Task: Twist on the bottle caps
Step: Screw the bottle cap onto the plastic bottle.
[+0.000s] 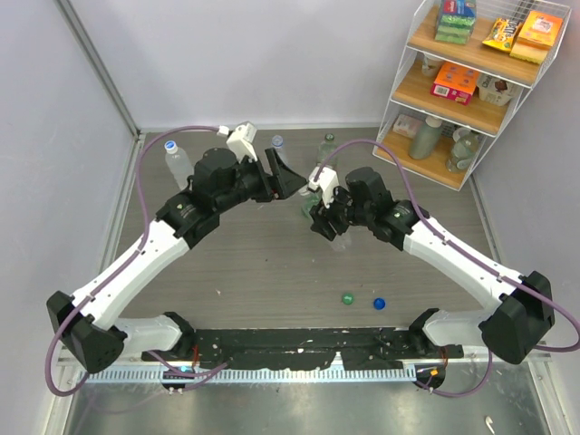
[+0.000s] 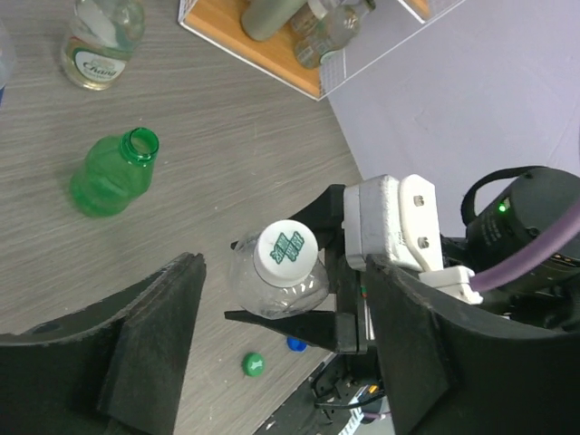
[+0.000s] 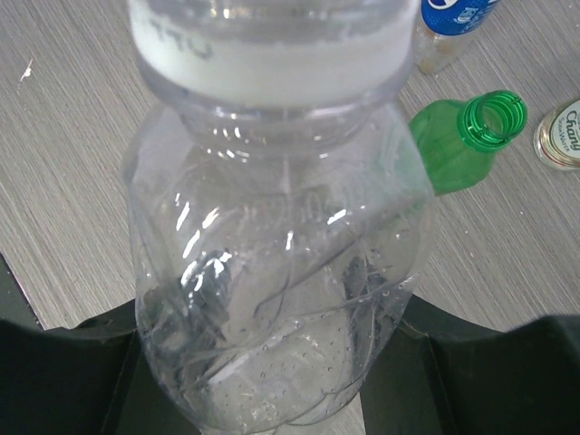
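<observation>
A clear bottle (image 3: 272, 272) is held in the air over the middle of the table with my right gripper (image 3: 272, 376) shut on its body. A white cap (image 2: 286, 254) sits on its neck. My left gripper (image 2: 281, 353) is open, its fingers (image 2: 149, 349) wide apart on either side of that cap and not touching it. From above, the left gripper (image 1: 292, 179) meets the right gripper (image 1: 328, 222) at mid-table. An uncapped green bottle (image 2: 113, 172) stands just behind, and a blue-labelled bottle (image 3: 449, 18) beyond it. A green cap (image 1: 346, 297) and a blue cap (image 1: 379, 304) lie loose near the front.
A wire shelf rack (image 1: 471, 82) with snacks and bottles stands at the back right. A clear bottle with a dark cap (image 2: 100, 41) stands near the green one. Another clear bottle with a blue top (image 1: 172, 159) is at the back left beside my left arm.
</observation>
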Available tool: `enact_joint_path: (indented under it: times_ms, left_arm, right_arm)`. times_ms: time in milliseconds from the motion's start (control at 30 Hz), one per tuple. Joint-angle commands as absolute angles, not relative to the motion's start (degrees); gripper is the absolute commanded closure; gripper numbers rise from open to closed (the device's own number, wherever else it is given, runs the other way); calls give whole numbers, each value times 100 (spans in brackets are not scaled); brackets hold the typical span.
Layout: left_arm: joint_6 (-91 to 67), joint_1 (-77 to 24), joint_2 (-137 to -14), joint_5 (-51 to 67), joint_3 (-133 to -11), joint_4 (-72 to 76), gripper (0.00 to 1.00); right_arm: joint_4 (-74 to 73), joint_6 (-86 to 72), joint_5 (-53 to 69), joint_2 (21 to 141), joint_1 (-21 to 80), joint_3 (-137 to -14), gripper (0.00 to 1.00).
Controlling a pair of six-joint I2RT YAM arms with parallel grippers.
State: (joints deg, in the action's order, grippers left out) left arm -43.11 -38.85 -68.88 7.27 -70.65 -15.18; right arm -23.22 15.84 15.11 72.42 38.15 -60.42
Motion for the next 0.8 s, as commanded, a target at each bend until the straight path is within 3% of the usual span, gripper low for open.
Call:
enact_joint_path:
  times_ms: [0,400,767]
  left_arm:
    - [-4184,-3902,-7057,721,-7549,-1643,30]
    - [-4175,-3902,-7295,888,-7708,-1889,45]
    - [-4228,-3911,-7383,1186,-7629,-1855,45]
  right_arm:
    - [-2268,1600,1371,7128,3841,-6161,99]
    - [-2259,1521,1547,6961,3850,-6135,99]
    - [-2259,1547,1670,7066,3850,-6161,99]
